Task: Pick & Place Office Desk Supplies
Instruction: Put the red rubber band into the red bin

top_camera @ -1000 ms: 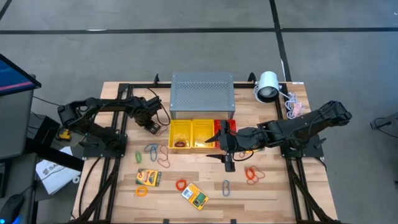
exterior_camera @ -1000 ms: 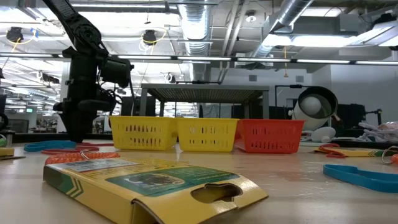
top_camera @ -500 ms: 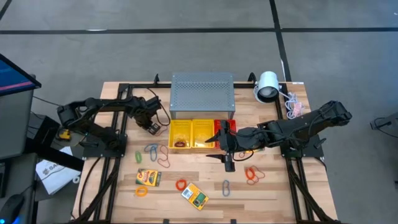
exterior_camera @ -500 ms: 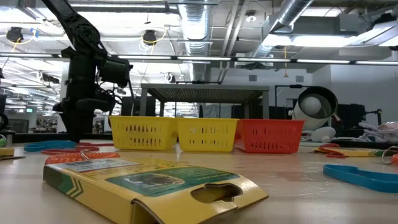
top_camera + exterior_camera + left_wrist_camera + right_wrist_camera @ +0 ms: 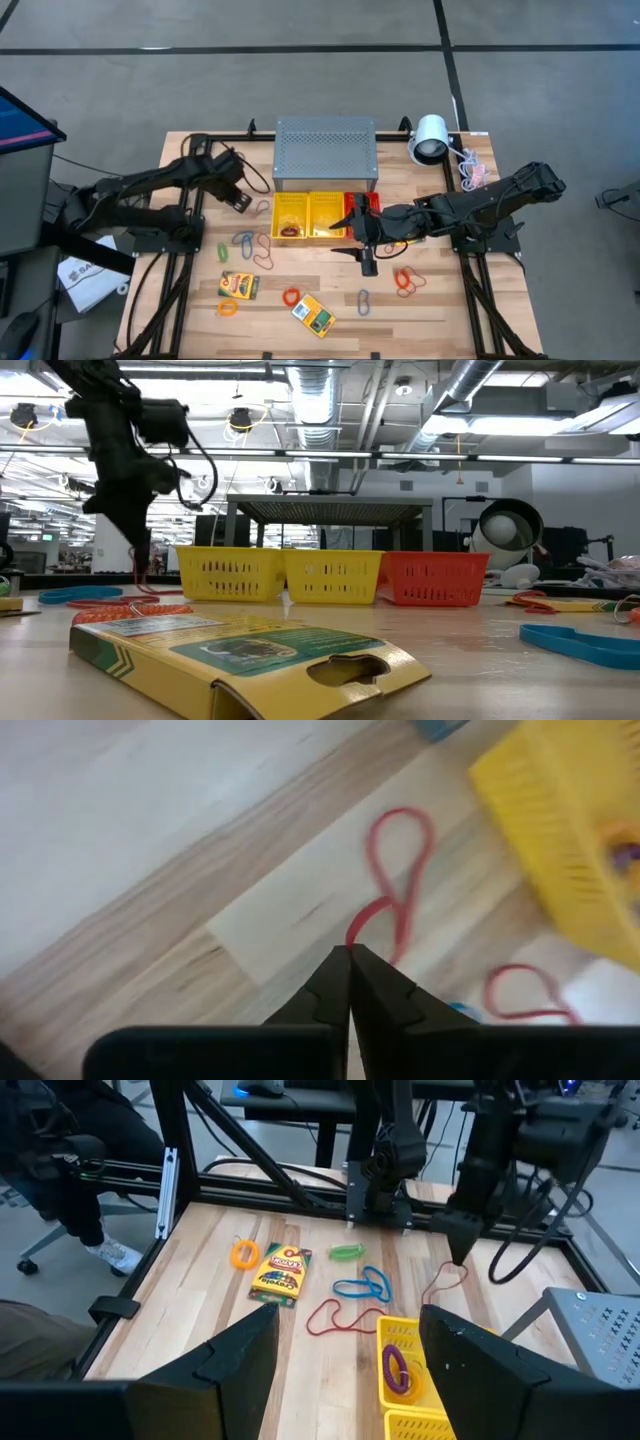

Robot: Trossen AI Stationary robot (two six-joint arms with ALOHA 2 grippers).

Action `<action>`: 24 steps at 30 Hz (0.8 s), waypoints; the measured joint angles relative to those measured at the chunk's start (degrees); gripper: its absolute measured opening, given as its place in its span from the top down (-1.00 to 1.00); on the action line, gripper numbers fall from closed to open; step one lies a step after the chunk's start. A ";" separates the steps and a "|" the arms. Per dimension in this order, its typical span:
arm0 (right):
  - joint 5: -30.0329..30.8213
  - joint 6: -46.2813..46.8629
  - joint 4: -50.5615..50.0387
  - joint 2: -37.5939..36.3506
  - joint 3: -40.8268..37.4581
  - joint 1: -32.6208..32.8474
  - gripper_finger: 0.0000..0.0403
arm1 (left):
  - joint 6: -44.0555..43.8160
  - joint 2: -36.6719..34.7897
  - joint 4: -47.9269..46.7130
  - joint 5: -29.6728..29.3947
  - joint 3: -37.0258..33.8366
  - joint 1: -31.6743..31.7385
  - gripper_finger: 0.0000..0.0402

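Red band loop (image 5: 395, 880) dangles from the left claw (image 5: 349, 956), whose tips are pinched tight on its end, raised above the desk (image 5: 190, 300) just left of the yellow baskets (image 5: 310, 215). Carry it high enough to clear the basket rim, centre it over a compartment, then release. The right claw (image 5: 366, 262) hangs half-spread, holding nothing, near the baskets.
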 joint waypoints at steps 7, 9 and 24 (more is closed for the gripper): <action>0.02 -0.18 0.43 0.00 0.02 -0.13 -0.16 | -1.21 -5.77 0.17 2.51 0.04 -0.01 1.00; 0.02 -0.19 0.42 0.00 0.02 -0.14 -0.16 | -1.08 -6.65 0.14 2.65 0.34 -0.01 1.00; 1.29 0.31 -2.81 0.00 0.02 -3.63 -0.16 | 1.10 -12.33 -1.97 7.30 8.63 -0.01 1.00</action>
